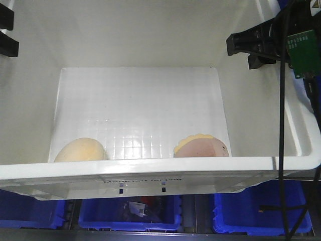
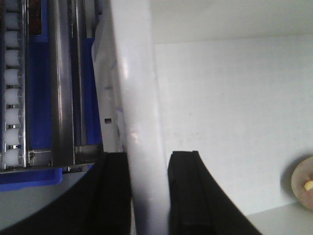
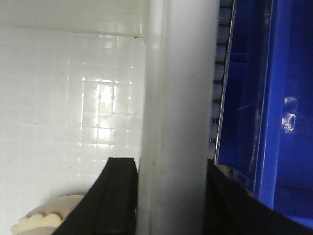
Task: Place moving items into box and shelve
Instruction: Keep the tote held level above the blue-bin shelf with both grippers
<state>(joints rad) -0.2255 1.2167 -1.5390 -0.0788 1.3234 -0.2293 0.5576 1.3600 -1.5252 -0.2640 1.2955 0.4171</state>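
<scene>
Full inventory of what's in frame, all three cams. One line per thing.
box: one, white, over the blue bins
bun-like lump: one, cream-yellow, inside box, against the lower wall, left
scalloped ball: one, pinkish-brown with yellow rim, inside box, against the same wall, right
blue bins: three, blue, below box
roller rails: at least two seen, metal with white rollers, beside box
cables: at least two, black, right edge
circuit board: one, green, on right arm
left gripper: black, clamped across box wall
right gripper: black, clamped across opposite wall
</scene>
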